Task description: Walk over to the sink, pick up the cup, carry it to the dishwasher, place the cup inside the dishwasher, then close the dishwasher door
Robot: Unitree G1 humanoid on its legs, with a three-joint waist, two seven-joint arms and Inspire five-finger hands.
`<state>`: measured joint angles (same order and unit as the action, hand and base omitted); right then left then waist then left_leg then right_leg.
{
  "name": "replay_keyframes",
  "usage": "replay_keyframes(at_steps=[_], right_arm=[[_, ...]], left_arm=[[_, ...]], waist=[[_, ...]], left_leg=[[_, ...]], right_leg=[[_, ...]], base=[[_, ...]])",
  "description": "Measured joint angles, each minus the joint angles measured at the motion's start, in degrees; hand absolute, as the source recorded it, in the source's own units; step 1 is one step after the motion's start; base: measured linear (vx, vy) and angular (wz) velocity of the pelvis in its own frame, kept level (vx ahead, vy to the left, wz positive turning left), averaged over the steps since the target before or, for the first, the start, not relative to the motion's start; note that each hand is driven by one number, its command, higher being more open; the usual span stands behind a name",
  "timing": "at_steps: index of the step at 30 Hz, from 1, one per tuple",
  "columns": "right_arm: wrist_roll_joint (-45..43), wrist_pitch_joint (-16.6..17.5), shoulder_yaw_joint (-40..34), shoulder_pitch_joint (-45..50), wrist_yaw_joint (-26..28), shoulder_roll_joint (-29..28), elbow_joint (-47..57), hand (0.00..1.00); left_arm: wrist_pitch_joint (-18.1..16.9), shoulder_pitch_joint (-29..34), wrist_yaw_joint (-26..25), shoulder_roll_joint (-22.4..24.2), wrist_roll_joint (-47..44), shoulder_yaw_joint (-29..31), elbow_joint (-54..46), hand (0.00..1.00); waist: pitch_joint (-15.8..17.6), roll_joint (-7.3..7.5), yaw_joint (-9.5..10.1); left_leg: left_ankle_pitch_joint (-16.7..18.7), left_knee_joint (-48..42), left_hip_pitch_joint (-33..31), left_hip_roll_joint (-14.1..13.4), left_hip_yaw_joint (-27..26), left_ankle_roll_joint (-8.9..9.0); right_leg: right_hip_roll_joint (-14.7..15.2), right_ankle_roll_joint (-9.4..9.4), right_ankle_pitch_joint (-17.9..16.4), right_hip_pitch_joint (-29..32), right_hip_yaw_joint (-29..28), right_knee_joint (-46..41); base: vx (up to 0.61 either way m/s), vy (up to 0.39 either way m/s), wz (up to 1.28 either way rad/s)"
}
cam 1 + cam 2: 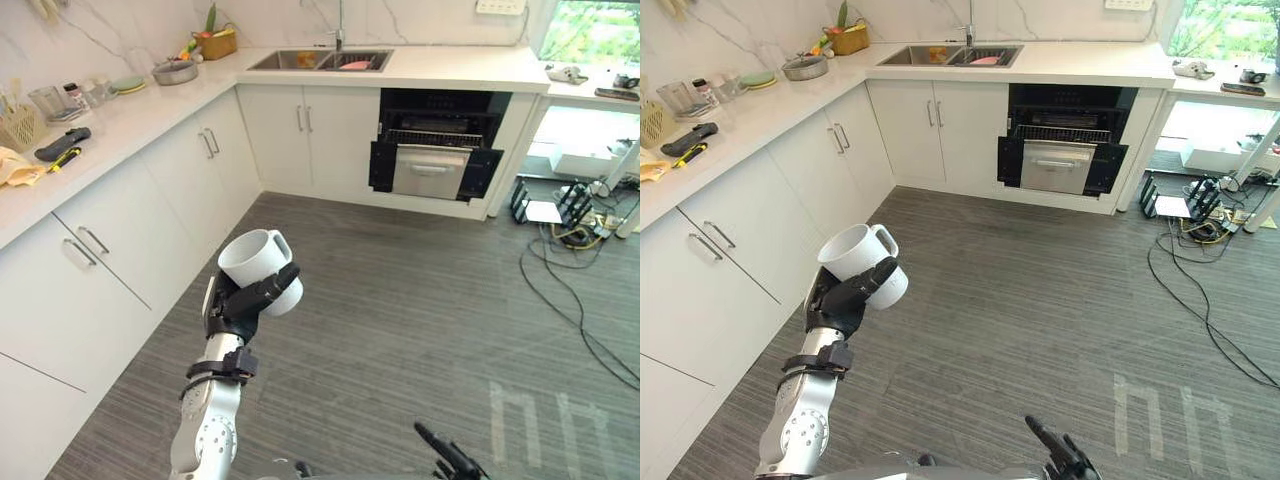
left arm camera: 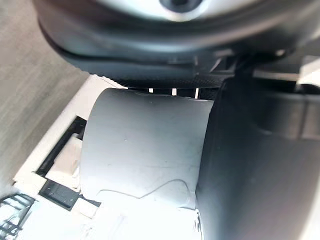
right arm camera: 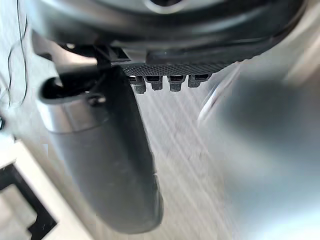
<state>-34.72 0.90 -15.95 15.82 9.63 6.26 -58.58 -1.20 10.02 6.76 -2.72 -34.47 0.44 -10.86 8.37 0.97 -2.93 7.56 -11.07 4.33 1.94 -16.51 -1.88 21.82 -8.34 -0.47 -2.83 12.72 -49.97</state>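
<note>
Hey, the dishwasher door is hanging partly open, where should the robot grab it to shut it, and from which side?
Grip the bar handle on the silver front of the dishwasher door, coming from the front. The door tilts out at its top, so it probably hinges low; pushing there swings it shut. The left robot hand is curled round the cup.

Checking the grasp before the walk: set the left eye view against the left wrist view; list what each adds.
Left eye view adds: the sink, the dishwasher with its door open, and the right hand low. Left wrist view adds: the wall of the cup close up, against the left hand. Both: the cup held in that hand, over grey floor.
</note>
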Motion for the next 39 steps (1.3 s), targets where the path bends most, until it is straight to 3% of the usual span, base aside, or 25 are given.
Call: replay_keyframes(at_steps=[2, 3, 5, 6, 9, 11, 12, 13, 14, 16, 17, 19, 20, 21, 24, 26, 28, 29, 31, 32, 33, 35, 37, 38, 39], right_arm=[[0.0, 1.2, 0.0, 1.3, -0.5, -1.9, 2.1, 1.0], [0.0, 2.0, 0.3, 1.6, -1.6, -3.9, 4.7, 1.0], [-0.2, 2.4, 1.3, 2.9, -3.4, -5.6, 9.5, 1.0], [-0.1, 2.5, 2.5, 3.4, -4.7, -5.5, 11.7, 1.0], [-0.1, 3.6, 5.2, 3.9, -6.2, -5.5, 17.1, 1.0], [0.0, 3.7, 7.0, 4.1, -6.7, -5.2, 21.2, 1.0], [0.1, 3.7, 8.5, 4.0, -7.4, -4.7, 24.4, 1.0], [0.0, 3.7, 9.2, 3.9, -7.9, -4.3, 25.9, 1.0], [0.0, 3.8, 9.3, 3.9, -9.0, -3.9, 29.0, 1.0], [-0.1, 4.0, 9.7, 4.0, -10.1, -4.4, 33.4, 1.0], [-0.1, 4.9, 9.6, 4.6, -10.1, -4.8, 36.9, 1.0], [-0.2, 6.0, 9.1, 4.6, -10.1, -5.6, 41.9, 1.0], [-0.2, 6.9, 9.0, 4.6, -9.6, -5.4, 45.0, 1.0], [-0.1, 7.7, 8.7, 4.4, -9.1, -5.3, 46.9, 1.0], [-0.2, 9.4, 7.4, 1.7, -7.8, -4.6, 51.1, 1.0], [-0.5, 9.6, 7.8, -1.9, -7.0, -3.9, 51.5, 1.0], [-0.5, 10.1, 8.5, -5.0, -6.5, -4.0, 51.7, 1.0], [-0.5, 10.4, 8.6, -5.2, -6.0, -3.7, 51.8, 1.0], [-0.4, 10.5, 8.9, -4.6, -4.3, -2.3, 51.0, 1.0], [-0.4, 10.5, 8.8, -4.2, -4.3, -2.0, 50.7, 1.0], [-0.4, 10.5, 8.7, -3.7, -4.3, -1.8, 49.7, 1.0], [-0.4, 10.5, 8.6, -2.5, -4.3, -1.5, 49.3, 1.0], [0.1, 10.6, 7.1, -2.2, -4.6, -2.6, 48.3, 1.0], [0.1, 10.6, 5.8, -2.0, -5.1, -3.6, 47.3, 1.0], [0.1, 10.6, 4.8, -1.4, -5.5, -4.4, 46.1, 1.0]], left_arm=[[0.0, -1.3, -0.5, -1.5, 0.2, -1.1, 0.0, 0.0], [0.0, -2.4, -1.4, -2.0, 0.2, -1.1, 0.6, 0.0], [0.2, -4.6, -2.1, -2.0, 0.3, -2.8, 2.1, 0.0], [0.4, -5.2, -2.2, -2.3, 0.9, -4.5, 2.4, 0.0], [0.9, -5.0, -2.1, -3.4, 2.6, -7.3, 2.0, 0.0], [1.1, -3.2, -1.9, -3.3, 2.6, -7.0, 1.3, 0.0], [1.2, -1.1, -1.6, -2.6, 2.6, -6.3, -0.2, 0.0], [1.2, -0.3, -1.5, -2.1, 2.6, -6.2, -0.3, 0.0], [1.2, -0.1, -0.9, -1.3, 2.6, -6.7, -0.3, 0.0], [1.2, -0.2, 2.3, -1.0, 2.6, -6.9, -0.4, 0.0], [1.2, -0.2, 4.0, -0.8, 2.6, -7.5, -0.7, 0.0], [1.2, -0.2, 5.1, -0.4, 2.6, -8.3, -1.8, 0.0], [1.1, -0.2, 5.2, -0.1, 2.6, -8.9, -2.5, 0.0], [1.1, -0.2, 5.1, 0.5, 2.6, -9.3, -2.8, 0.0], [0.8, 0.5, 4.1, 1.3, 2.9, -9.6, -2.8, 0.0], [0.1, 1.8, 3.0, 1.6, 3.0, -8.5, -2.7, 0.0], [-0.6, 4.2, 3.8, 3.0, 2.4, -7.0, -2.7, 0.0], [-0.8, 4.9, 4.5, 3.6, 1.9, -6.6, -2.9, 0.0], [-1.5, 6.0, 6.2, 4.4, 1.1, -6.5, -3.1, 0.0], [-1.5, 6.0, 6.8, 4.1, 0.8, -6.5, -2.9, 0.0], [-1.8, 6.1, 8.0, 2.7, 0.0, -6.1, -2.6, 0.0], [-1.8, 6.1, 9.5, 1.7, -0.4, -4.6, -2.2, 0.0], [-2.4, 5.2, 11.9, 0.8, -0.7, -3.0, -2.2, 0.0], [-2.4, 4.3, 12.0, -0.1, -0.8, -2.9, -2.2, 0.0], [-2.4, 4.2, 12.0, -0.6, -0.8, -3.3, -2.2, 0.0]], waist=[[0.1, -0.61, -1.16], [0.2, -0.45, -2.17], [0.5, -0.89, -3.42], [0.6, -1.03, -3.51], [0.6, -0.82, -2.41], [0.3, -0.53, -2.5], [0.4, -1.23, -2.33], [0.3, -2.32, -1.81], [-0.5, -4.9, -1.24], [-0.7, -5.07, -1.42], [-0.8, -5.31, -1.44], [-0.6, -5.7, -1.06], [-0.6, -5.79, -1.06], [-0.5, -5.94, -0.86], [-0.4, -5.53, -0.07], [-0.5, -5.39, 1.32], [-0.9, -5.1, 1.66], [-1.2, -5.49, 1.65], [-1.4, -6.04, 1.46], [-1.4, -6.02, 1.42], [-1.1, -4.75, 1.74], [-1.9, -2.5, 1.21], [-2.3, 0.82, 0.97], [-1.9, 2.65, 0.33], [-2.3, 2.38, -0.16]], left_leg=[[-0.4, 2.3, 2.8, 0.0, 2.0, -1.59], [-0.2, 3.3, 3.7, -0.4, 3.2, -1.72], [0.0, 5.1, 5.6, -0.8, 5.3, -1.67], [0.7, 6.1, 7.2, -0.9, 5.7, -1.42], [4.4, 5.9, 10.8, -1.1, 4.7, -0.01], [7.7, 5.1, 14.2, -1.0, 4.1, 1.41], [10.8, 4.4, 16.7, -1.7, 3.1, 2.15], [12.1, 3.8, 17.3, -2.8, 2.4, 1.85], [13.4, 2.2, 17.7, -4.9, 1.9, 0.42], [12.7, -4.0, 17.4, -7.1, 2.1, 0.13], [12.1, -11.5, 15.9, -9.5, 1.9, -0.06], [4.5, -29.2, 9.5, -14.2, 1.8, 2.8], [-3.3, -42.2, 3.3, -17.6, 3.3, 6.87], [-3.2, -50.2, -0.9, -19.5, 3.7, 8.16], [2.7, -51.7, -9.2, -20.8, 1.0, 4.7], [5.2, -38.4, -11.2, -19.7, 0.3, 3.98], [2.4, -7.5, -11.5, -16.0, 2.6, 6.96], [1.2, -1.2, -12.2, -16.0, 2.9, 8.28], [-0.5, 2.3, -17.0, -17.0, 1.3, 10.42], [-1.0, 2.3, -16.7, -16.4, 1.1, 9.93], [-6.1, 0.6, -14.6, -14.0, 2.5, 8.55], [-7.8, -3.3, -13.5, -10.2, 3.3, 6.69], [-8.2, -5.1, -10.3, -5.5, 1.7, 3.09], [-5.8, -6.8, -8.3, -3.0, 1.9, 2.08], [-4.0, -6.4, -6.0, -2.4, 2.8, 1.49]], right_leg=[[-2.2, 1.33, -4.8, 4.1, -1.9, -6.3], [-5.7, 3.0, -11.2, 7.6, -2.1, -5.8], [-9.1, 4.11, -14.7, 12.0, 0.2, 2.3], [-10.5, 4.13, -13.8, 14.6, 1.0, 12.0], [-12.5, 3.29, -3.1, 17.6, 3.0, 39.3], [-11.5, 4.18, -3.2, 18.1, 8.3, 39.2], [-11.5, 7.26, -0.3, 17.5, 10.2, 37.7], [-12.1, 6.82, 0.4, 17.7, 10.6, 36.1], [-13.8, 6.88, 0.5, 18.1, 10.4, 33.4], [-15.4, 7.02, 0.5, 17.5, 8.9, 29.8], [-16.2, 9.51, 0.0, 15.7, 10.0, 28.5], [-17.8, 11.55, -3.5, 12.3, 10.4, 28.4], [-19.0, 11.56, -5.2, 9.3, 10.4, 29.6], [-19.9, 11.19, -6.1, 7.0, 10.2, 30.7], [-20.9, 11.62, -8.9, -0.4, 7.1, 34.1], [-20.5, 11.75, -10.5, -2.1, 2.8, 34.2], [-18.7, 10.81, -11.7, -3.5, -1.0, 34.1], [-18.7, 10.33, -12.1, -3.6, -1.6, 34.3], [-18.4, 7.13, -14.6, -6.5, -2.4, 34.8], [-17.8, 6.21, -15.5, -7.9, -2.3, 34.5], [-15.3, 4.51, -18.3, -10.0, -2.6, 31.8], [-10.0, 3.26, -19.6, -8.7, -1.9, 21.6], [-1.8, 1.0, -17.1, -4.1, -1.3, 6.4], [2.5, 1.11, -10.5, -2.2, -0.7, -1.7], [3.2, 1.45, 1.1, -0.2, -1.6, -6.0]], base=[[0.22, 0.063, 0.35], [0.23, -0.014, 0.51], [0.21, -0.035, 0.58], [0.27, -0.037, 0.34], [0.35, -0.094, -0.03], [0.53, -0.174, -0.24], [0.44, -0.134, -0.39], [0.61, -0.166, -0.41], [0.5, -0.153, -0.08], [0.64, -0.278, 0.21], [0.53, -0.31, 0.22], [0.55, -0.276, 0.06], [0.59, -0.214, -0.06], [0.5, -0.148, -0.11], [0.48, -0.076, -0.5], [0.47, -0.014, -1.11], [0.48, 0.071, -0.85], [0.52, 0.122, -0.53], [0.56, 0.178, -0.31], [0.61, 0.272, -0.35], [0.61, 0.309, -0.41], [0.65, 0.354, -0.24], [0.59, 0.294, 0.06], [0.68, 0.286, 0.33], [0.44, 0.17, 0.41]])
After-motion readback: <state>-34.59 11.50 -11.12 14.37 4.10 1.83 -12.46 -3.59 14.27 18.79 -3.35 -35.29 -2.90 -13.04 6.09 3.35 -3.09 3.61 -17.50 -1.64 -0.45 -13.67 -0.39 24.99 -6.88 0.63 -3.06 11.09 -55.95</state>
